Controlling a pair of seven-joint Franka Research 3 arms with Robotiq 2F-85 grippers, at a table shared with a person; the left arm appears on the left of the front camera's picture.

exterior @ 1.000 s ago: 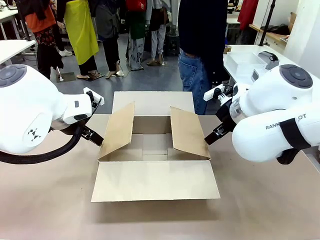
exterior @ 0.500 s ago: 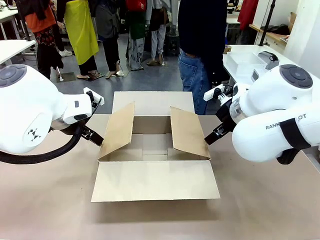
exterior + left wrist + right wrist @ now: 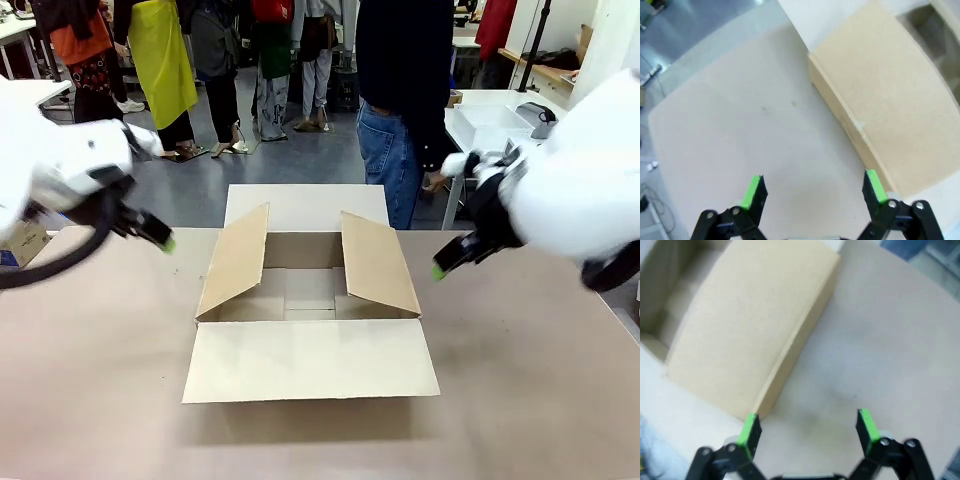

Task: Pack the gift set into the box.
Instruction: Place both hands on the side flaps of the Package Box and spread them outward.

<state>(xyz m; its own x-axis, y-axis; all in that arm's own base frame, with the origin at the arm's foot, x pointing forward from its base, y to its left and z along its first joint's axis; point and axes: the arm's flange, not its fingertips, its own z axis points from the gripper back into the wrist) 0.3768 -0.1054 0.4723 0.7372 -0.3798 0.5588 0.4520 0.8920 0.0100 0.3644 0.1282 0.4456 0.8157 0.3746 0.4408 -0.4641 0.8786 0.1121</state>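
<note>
The box (image 3: pixel 310 360) sits at the middle of the table (image 3: pixel 100 400), open side up. Its near flap sticks out above the tabletop towards the robot and its far flap lies flat towards the person (image 3: pixel 405 90) standing at the far edge. The two side flaps stand tilted up over the opening and narrow it. The inner floor shows between them.

The left gripper (image 3: pixel 165 241) hangs above the table to the left of the box, clear of that side flap. In the left wrist view its fingers (image 3: pixel 754 191) are spread wide, grasping nothing.

The right gripper (image 3: pixel 440 268) hangs just beside the right flap, apart from it. Its fingers (image 3: pixel 749 430) are likewise released.

A small cardboard box (image 3: pixel 20 243) sits on the floor beyond the table's left edge, well apart from the box.
</note>
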